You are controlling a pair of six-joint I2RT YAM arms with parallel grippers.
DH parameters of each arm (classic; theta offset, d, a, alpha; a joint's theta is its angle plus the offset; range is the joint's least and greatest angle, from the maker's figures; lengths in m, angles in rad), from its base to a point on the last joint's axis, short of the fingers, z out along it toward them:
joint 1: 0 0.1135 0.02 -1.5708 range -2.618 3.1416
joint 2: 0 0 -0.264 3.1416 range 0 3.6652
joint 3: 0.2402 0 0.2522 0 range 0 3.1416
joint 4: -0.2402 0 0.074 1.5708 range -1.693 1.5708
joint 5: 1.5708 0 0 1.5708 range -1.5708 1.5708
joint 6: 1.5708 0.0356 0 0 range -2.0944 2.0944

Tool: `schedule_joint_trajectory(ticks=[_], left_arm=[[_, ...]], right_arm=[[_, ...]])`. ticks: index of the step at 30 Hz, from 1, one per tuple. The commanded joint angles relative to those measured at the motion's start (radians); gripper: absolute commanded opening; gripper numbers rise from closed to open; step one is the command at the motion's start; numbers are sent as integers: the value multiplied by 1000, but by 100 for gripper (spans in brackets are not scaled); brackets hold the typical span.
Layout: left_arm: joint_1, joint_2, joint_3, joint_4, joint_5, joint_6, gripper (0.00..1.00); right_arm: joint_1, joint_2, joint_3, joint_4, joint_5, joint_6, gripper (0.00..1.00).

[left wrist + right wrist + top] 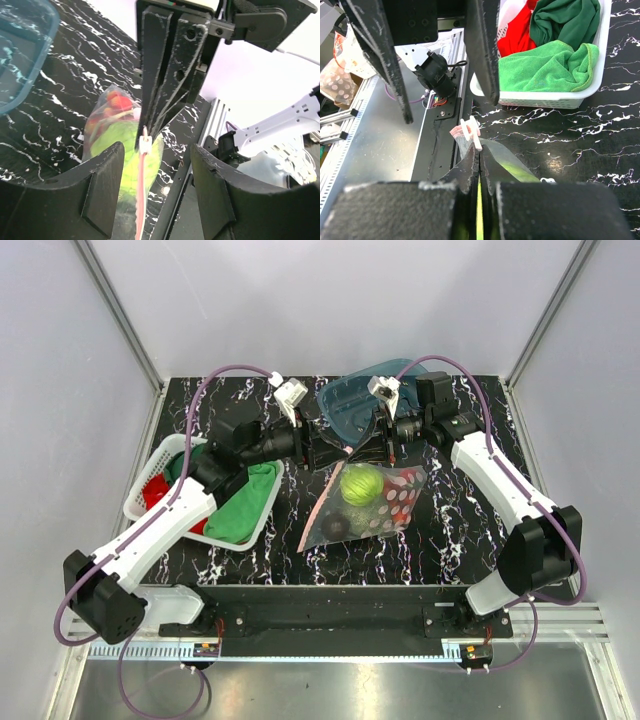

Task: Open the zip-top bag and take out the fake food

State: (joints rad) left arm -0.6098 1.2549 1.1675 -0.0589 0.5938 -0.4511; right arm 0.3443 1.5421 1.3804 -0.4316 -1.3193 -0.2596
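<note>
- Black marbled desk carries the zip-top bag near its centre, with the bag's top edge drawn up to where the two arms meet.
- Seen through the clear plastic inside the bag: a round green food piece, a red white-dotted piece and a dark piece.
- Right fingers are pressed together, pinching the bag's top edge just beside the white slider.
- Left fingers are spread wide and hold nothing. They stand one on either side of the slider and the right fingers.
- White basket on the left of the desk holds a green cloth and a red cloth.
- Teal bin stands on the far side of the desk, behind both wrists.
</note>
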Motion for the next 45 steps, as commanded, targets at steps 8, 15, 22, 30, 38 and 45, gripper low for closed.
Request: schedule_joint_trajectory(ticks=[8, 15, 22, 30, 38, 45], left_arm=[[-2, 44, 15, 47, -23, -17, 54], [-8, 41, -17, 56, 1, -20, 24], [-8, 20, -98, 56, -3, -20, 0], [-27, -144, -337, 136, -25, -99, 0], [-218, -397, -687, 201, -224, -251, 0], [-470, -436, -816, 326, -429, -397, 0]], right_arm=[[7, -22, 28, 22, -37, 19, 0], [7, -19, 31, 33, -32, 26, 0], [7, -20, 22, 125, 32, 132, 0], [-31, -20, -17, 297, 178, 284, 0], [-68, -11, -6, 389, 203, 362, 0], [-68, -10, -29, 422, 189, 384, 0]])
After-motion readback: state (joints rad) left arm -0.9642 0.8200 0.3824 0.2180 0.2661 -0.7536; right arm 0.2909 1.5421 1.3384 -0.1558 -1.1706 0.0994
